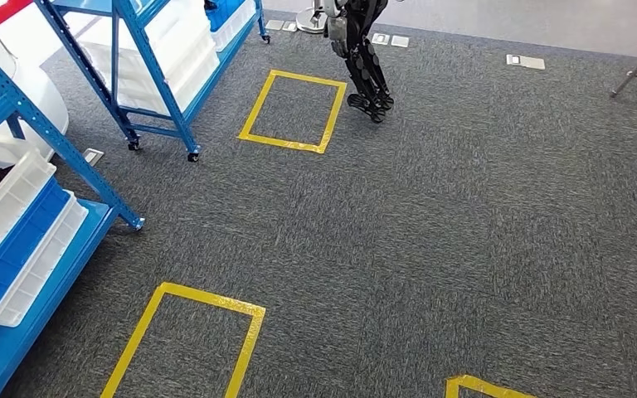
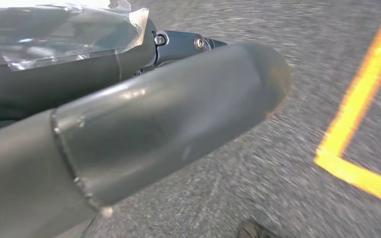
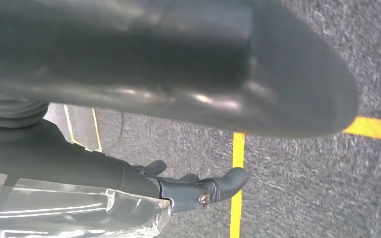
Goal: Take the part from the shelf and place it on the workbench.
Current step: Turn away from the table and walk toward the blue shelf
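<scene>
Your left hand hangs over the carpet. Its thumb blocks the fingers, so you cannot tell whether it is released or clenched; nothing can be seen in it. A corner of yellow tape lies on the floor past its thumb tip. In the head view the near shelf stands off to the left-hand side, with white trays and a blue tray on its low level. You cannot make out the part among them, so judge it as not yet fetched and lying somewhere on the shelving.

The first risk is a clipped post. The shelf's slanted blue leg juts towards the walking line, and a hanging left arm could strike it if you turn in too tightly. A second shelf on castors stands farther off and could roll if bumped.

Ahead, another robot's legs stand beside a taped square, so a drift that way risks a collision.

Your right hand is released, its dark fingers stretched out and grasping nothing, with a tape line on the carpet below them. Both wrist views are motion-blurred, so judging a reach from them now could send a hand to the wrong tray.
</scene>
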